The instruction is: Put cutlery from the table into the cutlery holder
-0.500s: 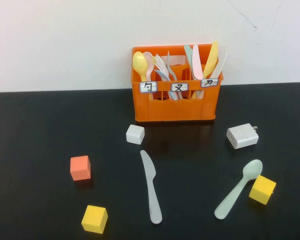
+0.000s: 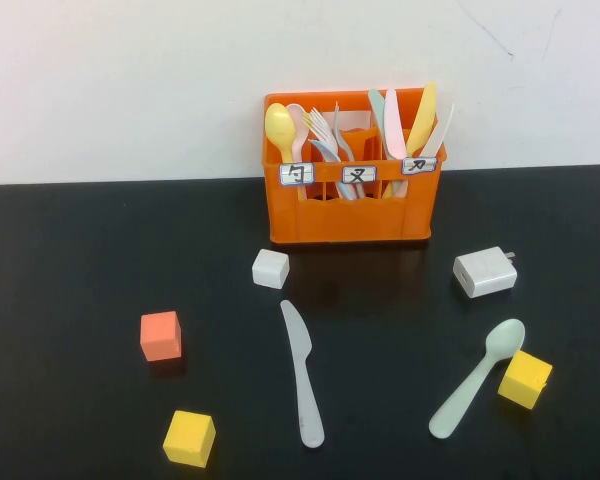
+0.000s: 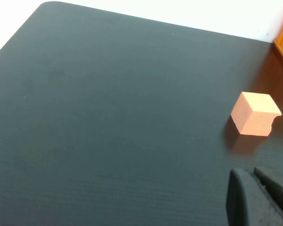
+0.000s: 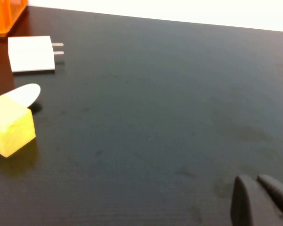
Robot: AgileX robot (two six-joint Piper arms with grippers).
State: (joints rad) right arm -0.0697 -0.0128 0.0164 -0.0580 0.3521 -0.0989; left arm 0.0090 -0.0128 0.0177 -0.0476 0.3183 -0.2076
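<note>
High view: neither arm in frame. Pale grey knife (image 2: pixel 302 374) lies flat on the black table (image 2: pixel 70 260) in front of the orange cutlery holder (image 2: pixel 350 215), blade tip toward the holder, well apart from it. Mint-green spoon (image 2: pixel 477 378) lies to its right, bowl just beside a yellow cube (image 2: pixel 525 379); touching or not, cannot tell. Holder already carries utensils in all three labelled compartments. A white charger (image 2: pixel 485 271) sits between spoon and holder.

Left wrist view: left gripper (image 3: pixel 259 197) hangs over bare table near the orange cube (image 3: pixel 254 114); the dark fingers (image 3: pixel 241 200) appear pressed together, nothing held.

Right wrist view: right gripper (image 4: pixel 260 200) hangs over bare table, well apart from the yellow cube (image 4: pixel 10 124) and spoon bowl (image 4: pixel 22 95); fingers (image 4: pixel 241 201) appear together, empty.

Judgement: nothing picked yet. For the first grasp, spread the jaws, pinch the handle mid-length across its narrow width, and approach the spoon from the handle end, away from the cube.
</note>
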